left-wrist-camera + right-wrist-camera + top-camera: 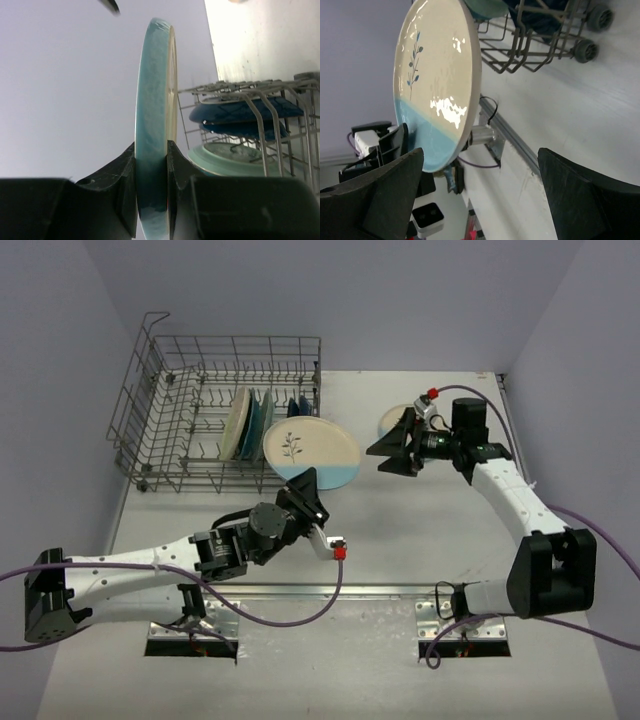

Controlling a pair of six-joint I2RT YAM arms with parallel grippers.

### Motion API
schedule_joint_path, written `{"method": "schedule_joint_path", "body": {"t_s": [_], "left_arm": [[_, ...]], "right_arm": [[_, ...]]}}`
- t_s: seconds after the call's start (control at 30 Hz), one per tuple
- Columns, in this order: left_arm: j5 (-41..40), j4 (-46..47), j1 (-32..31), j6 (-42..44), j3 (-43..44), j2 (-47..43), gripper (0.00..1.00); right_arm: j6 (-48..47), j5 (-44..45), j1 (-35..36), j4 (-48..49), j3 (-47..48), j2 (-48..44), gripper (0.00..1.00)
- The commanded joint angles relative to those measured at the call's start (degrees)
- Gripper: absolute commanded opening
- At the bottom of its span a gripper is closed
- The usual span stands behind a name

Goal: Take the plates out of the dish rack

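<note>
Plates [248, 425] stand on edge in the dish rack [160, 430] at the far left, cream, teal and dark blue, packed close toward its right end. 1 more, the cream-and-blue plate [310, 452] with the twig drawing, is out of the rack and off the worktop [420, 550]. It is held just beside the rack's near right corner with its face tilted upward. The left fingers [305, 484] pinch it at the near, blue part of its rim. From the left wrist you see that rim edge-on, squeezed between both black pads. Over to the right, the right fingers [400, 444] are spread wide with nothing between them, pointing left toward the held plate. A small pale plate [390, 418] lies on the worktop just behind them, partly hidden.
</note>
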Motion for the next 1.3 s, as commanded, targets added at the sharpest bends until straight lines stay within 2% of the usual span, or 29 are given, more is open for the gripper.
{"method": "schedule_joint_path", "body": {"t_s": [0.0, 0.1, 0.23, 0.37, 0.4, 0.43, 0.5, 0.67, 0.83, 0.97, 1.07, 1.17, 1.2, 1.23, 1.27], "left_arm": [[-3.8, 17.2, -3.0, 8.3, 2.8, -0.9, 0.0], [-4.2, 18.0, -4.3, 8.4, 2.4, -0.1, 0.0], [-3.8, 19.8, -5.2, 10.0, 0.2, -0.2, 0.0], [-3.9, 20.7, -5.6, 11.0, -0.9, 0.3, 0.0], [-4.0, 20.9, -5.6, 11.1, -1.2, 0.3, 0.0], [-4.3, 21.6, -5.6, 11.5, -1.8, 0.4, 0.0], [-4.3, 22.4, -5.6, 11.9, -2.8, 0.3, 0.0], [-3.7, 23.8, -5.6, 12.2, -4.4, 0.3, 0.0], [-4.2, 23.4, -5.6, 11.5, -4.0, 0.6, 0.0], [-4.7, 22.1, -5.5, 10.3, -3.7, 0.8, 0.06], [-4.8, 21.9, -5.5, 10.2, -3.8, 0.8, 0.0], [-4.7, 21.4, -5.6, 9.5, -3.0, 0.8, 0.0], [-4.7, 21.5, -5.6, 9.3, -2.7, 0.9, 0.0], [-4.6, 21.6, -5.6, 9.3, -2.5, 1.1, 0.0], [-4.6, 21.7, -5.6, 9.3, -2.4, 1.2, 0.0]], "right_arm": [[3.7, -1.4, 5.0, 5.4, 1.1, 1.6, 0.94], [3.3, -0.8, 7.1, 5.5, 3.0, 3.7, 0.93], [4.6, -0.6, 7.7, 6.6, 5.0, 6.4, 0.8], [10.1, -3.4, 8.0, 11.0, 5.4, 9.2, 0.41], [10.4, -3.7, 8.0, 12.0, 5.3, 9.6, 0.38], [11.7, -4.9, 8.0, 14.7, 5.0, 10.0, 0.25], [13.5, -6.2, 8.0, 17.3, 4.3, 9.9, 0.15], [18.3, -8.3, 8.0, 22.8, 2.3, 9.5, 0.0], [21.7, -9.4, 7.8, 28.8, -0.6, 8.6, 0.0], [22.5, -9.4, 6.8, 30.3, -1.5, 8.3, 0.0], [22.8, -9.7, 6.3, 31.0, -1.9, 8.3, 0.0], [25.6, -10.8, 6.6, 33.3, -2.2, 8.3, 0.01], [27.2, -11.4, 6.7, 34.2, -2.1, 8.7, 0.23], [28.5, -11.7, 6.7, 35.0, -2.1, 8.9, 0.4], [29.3, -11.8, 6.8, 35.8, -2.1, 9.0, 0.47]]}}
